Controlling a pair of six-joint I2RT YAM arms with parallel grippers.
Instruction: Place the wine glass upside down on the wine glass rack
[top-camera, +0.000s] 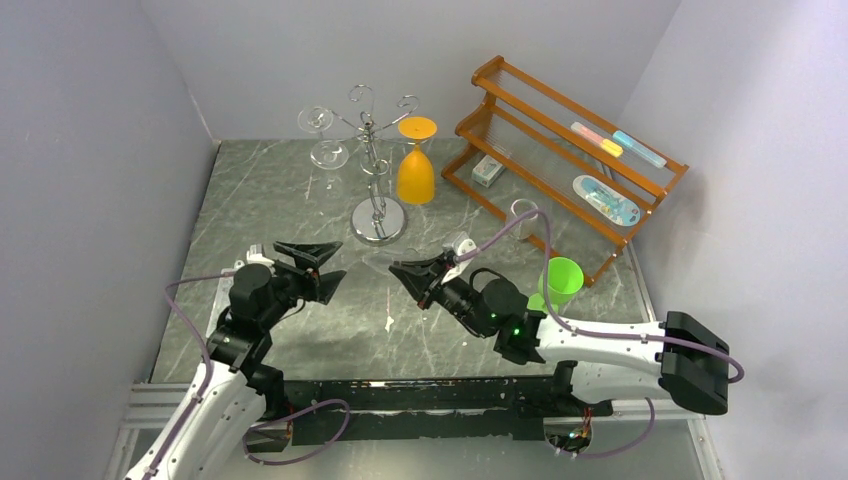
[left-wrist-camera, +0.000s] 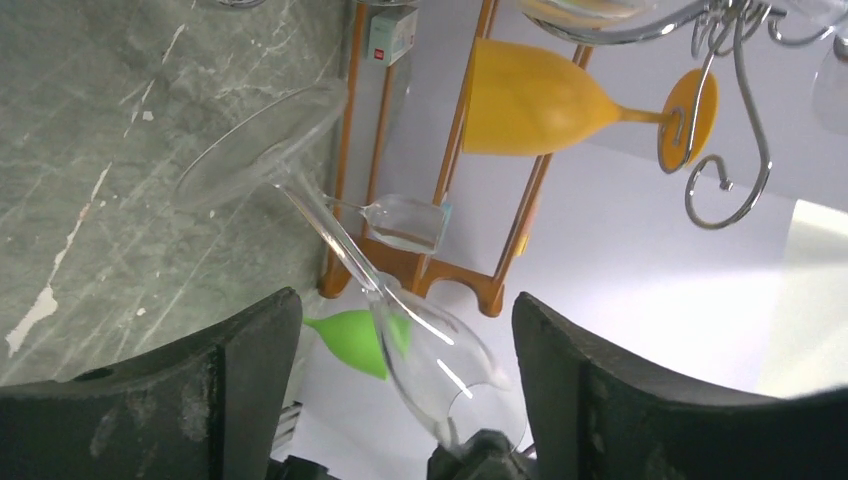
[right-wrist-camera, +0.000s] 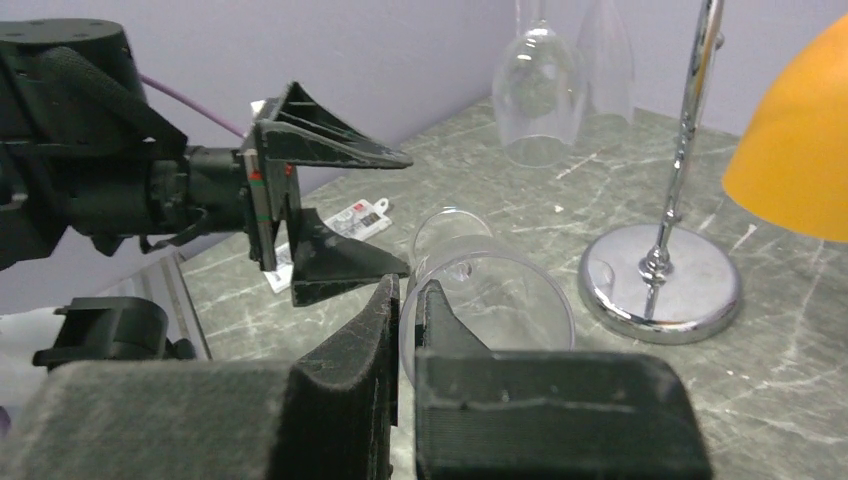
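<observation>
A clear wine glass (top-camera: 383, 262) lies on its side high over the table between my two grippers. My right gripper (top-camera: 402, 272) is shut on its rim; in the right wrist view the fingers (right-wrist-camera: 372, 325) pinch the rim of the bowl (right-wrist-camera: 500, 300). My left gripper (top-camera: 328, 268) is open and faces the glass from the left, apart from it. In the left wrist view the glass's foot (left-wrist-camera: 255, 150), stem and bowl (left-wrist-camera: 440, 365) show between its spread fingers (left-wrist-camera: 235, 365). The chrome wine glass rack (top-camera: 377, 175) stands behind, with a clear glass (top-camera: 325, 135) and an orange glass (top-camera: 416, 165) hanging upside down.
The orange-brown wooden shelf (top-camera: 560, 150) stands at the back right with small items on it. A green glass (top-camera: 560, 282) stands near my right arm. The rack's mirrored base (right-wrist-camera: 660, 285) is just beyond the held glass. A paper tag (right-wrist-camera: 355, 215) lies on the table.
</observation>
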